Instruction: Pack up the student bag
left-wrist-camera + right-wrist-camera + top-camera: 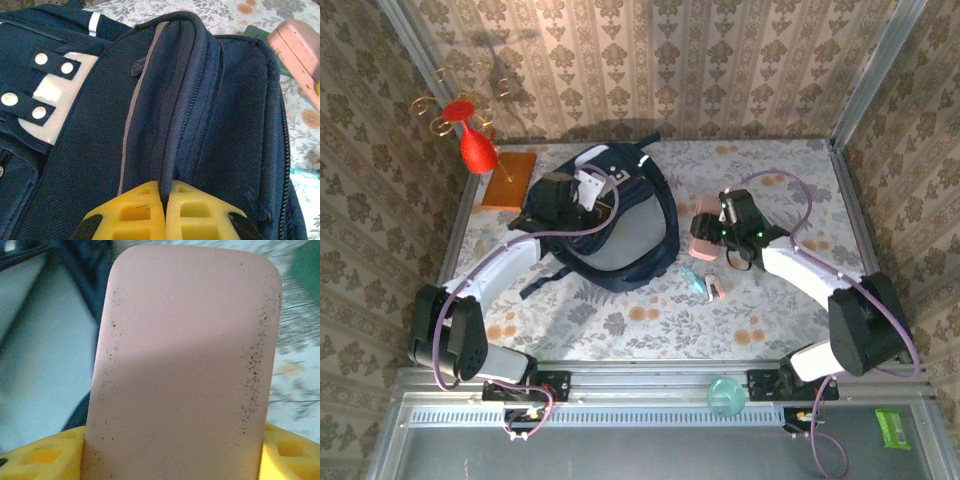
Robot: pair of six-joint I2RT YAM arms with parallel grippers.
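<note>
The student bag (638,222) lies on the floral table (775,180) left of centre and toward the far side, its long axis running roughly near to far and its grey-white inner lining facing up in the open main compartment. The left gripper (588,200) sits right over it, and the left wrist view shows its yellow pads (137,215) closed on a raised ridge of navy fabric beside the zip line of the bag (215,100). The right gripper (712,236) hovers just to the right of the bag, clamped on a pink case (700,248), which stands up between its pads with its long axis running alongside the blurred navy and grey bag surface. So the bag lies leftward of the case, close but not touching, and the right arm is the one placed to bring the case across. The move likely depends on the left arm holding the rim high enough for the case to enter end first.
</note>
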